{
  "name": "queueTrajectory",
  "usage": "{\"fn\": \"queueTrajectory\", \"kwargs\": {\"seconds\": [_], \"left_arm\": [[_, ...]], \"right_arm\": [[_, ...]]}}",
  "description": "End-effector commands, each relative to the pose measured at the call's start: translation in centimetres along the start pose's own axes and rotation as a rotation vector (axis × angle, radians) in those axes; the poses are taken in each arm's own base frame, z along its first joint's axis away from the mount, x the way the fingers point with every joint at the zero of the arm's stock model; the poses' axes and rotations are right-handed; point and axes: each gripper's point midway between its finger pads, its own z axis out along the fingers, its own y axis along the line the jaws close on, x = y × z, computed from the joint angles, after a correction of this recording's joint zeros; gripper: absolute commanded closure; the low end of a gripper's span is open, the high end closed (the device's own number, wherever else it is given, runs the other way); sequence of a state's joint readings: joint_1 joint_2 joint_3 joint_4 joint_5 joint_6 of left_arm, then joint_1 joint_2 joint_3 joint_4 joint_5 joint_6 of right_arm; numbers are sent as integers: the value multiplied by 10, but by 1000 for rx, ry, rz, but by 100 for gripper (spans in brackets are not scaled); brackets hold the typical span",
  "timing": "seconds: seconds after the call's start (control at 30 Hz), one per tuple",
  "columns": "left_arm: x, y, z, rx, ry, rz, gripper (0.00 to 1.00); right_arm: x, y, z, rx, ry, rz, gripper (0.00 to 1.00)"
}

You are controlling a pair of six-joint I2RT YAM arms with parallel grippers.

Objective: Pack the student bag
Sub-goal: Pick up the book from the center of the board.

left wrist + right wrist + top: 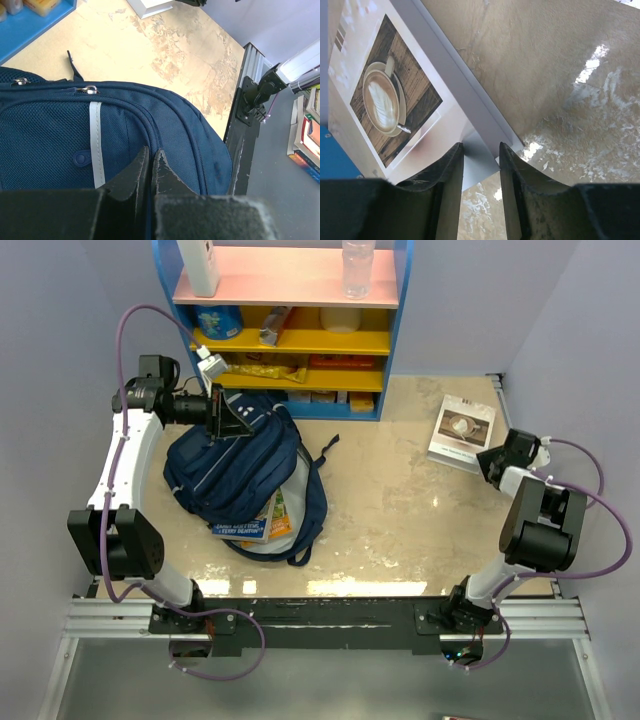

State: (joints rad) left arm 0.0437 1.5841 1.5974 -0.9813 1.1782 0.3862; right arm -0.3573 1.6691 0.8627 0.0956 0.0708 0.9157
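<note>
The student bag (240, 475), navy blue with a thin light stripe, lies on the table's left half with its open mouth toward the near edge. Colourful books (255, 523) stick out of that mouth. My left gripper (228, 420) is at the bag's far top edge, shut on a fold of its fabric. In the left wrist view the fingertips (151, 152) pinch blue cloth of the bag (50, 135). A white book (462, 430) with a coffee-cup cover lies at the far right. My right gripper (480, 147) is closing its fingers over the corner of that book (385, 95).
A blue shelf unit (290, 330) with yellow and pink boards stands at the back, holding snacks, a white bottle (203, 265) and a clear bottle (357, 265). Walls close in on both sides. The metal rail (320, 615) with the arm bases runs along the near edge.
</note>
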Motion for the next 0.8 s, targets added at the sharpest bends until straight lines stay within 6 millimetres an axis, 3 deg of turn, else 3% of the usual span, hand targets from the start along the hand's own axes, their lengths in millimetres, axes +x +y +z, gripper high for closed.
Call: {"fn": "queueTrajectory", "kwargs": {"seconds": [0.0,0.1,0.3,0.4,0.63,0.67,0.73,0.77], "left_arm": [[-21,-11,-4,35,-45,106,100],[-19,-9,-4,32,-39,107,100],[-19,-9,-4,29,-38,105,100],[-20,-9,-4,28,-39,106,100],[-26,-12,-6,22,-52,117,100],[-27,-12,-7,20,-55,118,100],[-29,-15,-8,18,-60,117,100],[-30,-16,-8,16,-64,124,100]], "right_arm": [[-6,1,3,-35,-19,28,66],[-5,0,1,-41,-24,29,70],[-6,9,-10,-95,-29,37,100],[-4,14,-20,-143,-34,62,100],[28,42,-80,-338,68,87,100],[27,57,-102,-403,56,82,100],[35,60,-121,-432,70,79,100],[38,73,-142,-494,82,79,100]]}}
